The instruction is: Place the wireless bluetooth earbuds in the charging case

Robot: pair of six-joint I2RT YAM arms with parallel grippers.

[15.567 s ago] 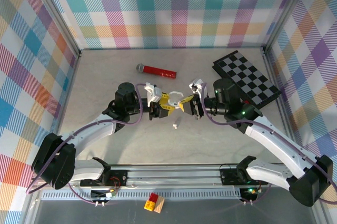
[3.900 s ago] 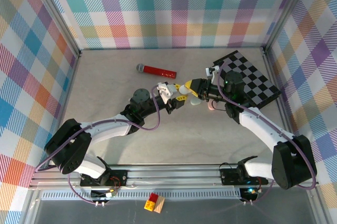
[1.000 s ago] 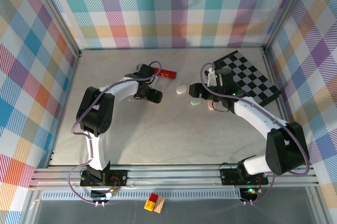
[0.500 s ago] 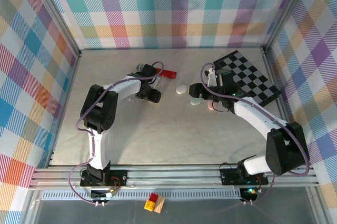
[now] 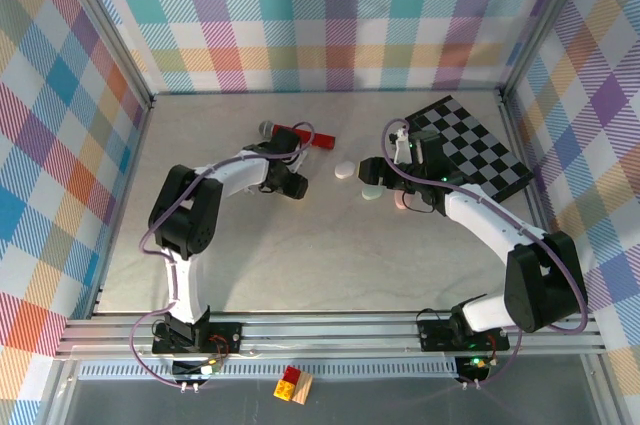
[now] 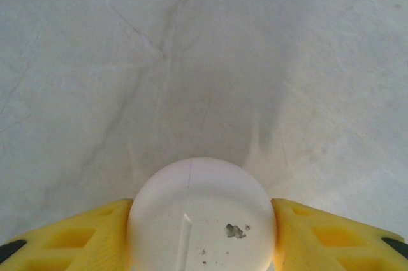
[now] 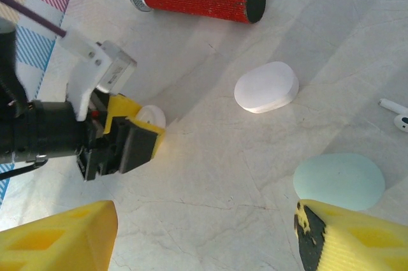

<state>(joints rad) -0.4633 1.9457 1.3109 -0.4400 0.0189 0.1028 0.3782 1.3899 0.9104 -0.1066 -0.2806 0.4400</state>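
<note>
In the left wrist view my left gripper [image 6: 201, 245] is shut on a white oval case [image 6: 201, 217], a yellow finger pressed to each side of it. It sits low over the table, just below the red cylinder [image 5: 305, 135]; the right wrist view catches it too, as the left gripper [image 7: 137, 132]. A second white oval case [image 7: 266, 86] and a pale green oval case [image 7: 339, 182] lie on the table. One small white earbud [image 7: 396, 113] rests at the right edge. My right gripper [image 7: 204, 245] hovers open above the table beside the green case [image 5: 372, 192], holding nothing.
A red cylinder with a grey mesh end [image 7: 194, 0] lies behind the left gripper. A folded checkerboard [image 5: 470, 145] sits at the back right. A pink bit [image 5: 400, 201] pokes out under the right arm. Plaid walls enclose the table.
The left gripper's jaws are now a little wider apart, around the white case, and the left wrist has shifted slightly by the red cylinder. The right arm has moved down and across and opened its gripper.
</note>
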